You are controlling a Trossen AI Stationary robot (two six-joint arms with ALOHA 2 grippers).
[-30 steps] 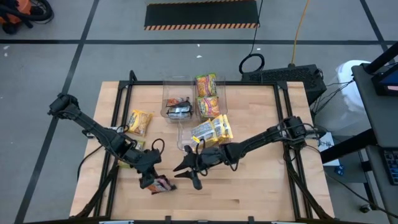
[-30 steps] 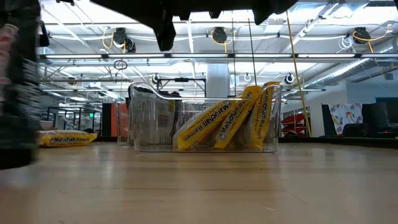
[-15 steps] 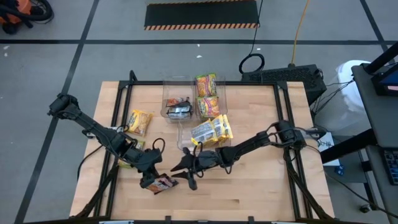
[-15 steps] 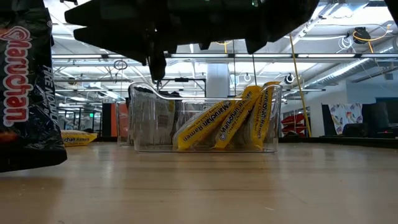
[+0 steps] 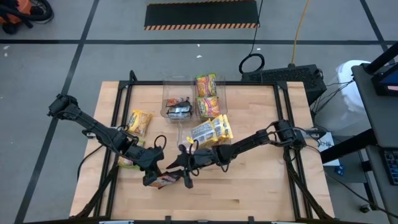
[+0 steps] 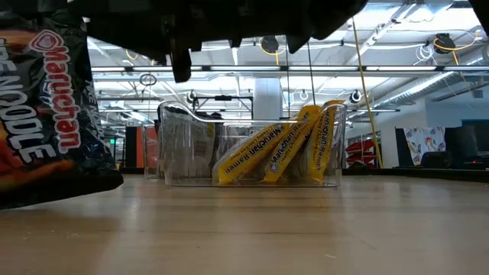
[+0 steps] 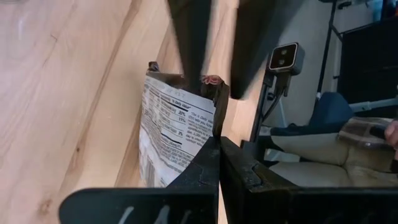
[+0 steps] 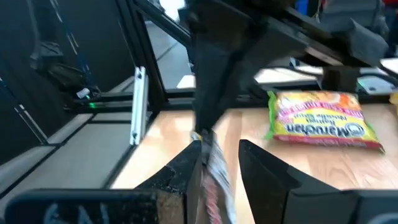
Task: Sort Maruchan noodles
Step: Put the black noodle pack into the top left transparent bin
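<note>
My left gripper (image 5: 155, 178) is shut on a dark brown Maruchan noodle packet (image 5: 166, 182) near the table's front, left of centre. The low view shows the packet's printed face (image 6: 46, 114); the left wrist view shows its silvery label side (image 7: 174, 130). My right gripper (image 5: 180, 169) is open and level, just right of the packet. In the right wrist view the packet (image 8: 215, 169) stands edge-on between its two fingers; whether a finger touches it I cannot tell. More noodle packets lie on the table and in clear bins. My left gripper pinches the packet between its two fingers at one edge (image 7: 210, 127), coming slanting down from the table's left. The packet stands on edge below the fingers, printed face toward the table's near side. Whether its lower edge (image 6: 69, 195) rests on the wood I cannot tell.
Three clear bins stand at the far middle: one (image 5: 169, 99) with dark packets, one (image 5: 222, 93) with lime-green and orange ones, one (image 5: 184, 134) with yellow packets (image 6: 267, 153). A yellow packet (image 5: 140, 122) and another packet (image 8: 320, 121) lie flat on the left. Bare wood lies front right.
My right gripper has moved toward the table's left and down, staying open, so its fingers now stand on either side of the dark packet. The packet in my left gripper has swung a little toward the right, coming further into the low view.
</note>
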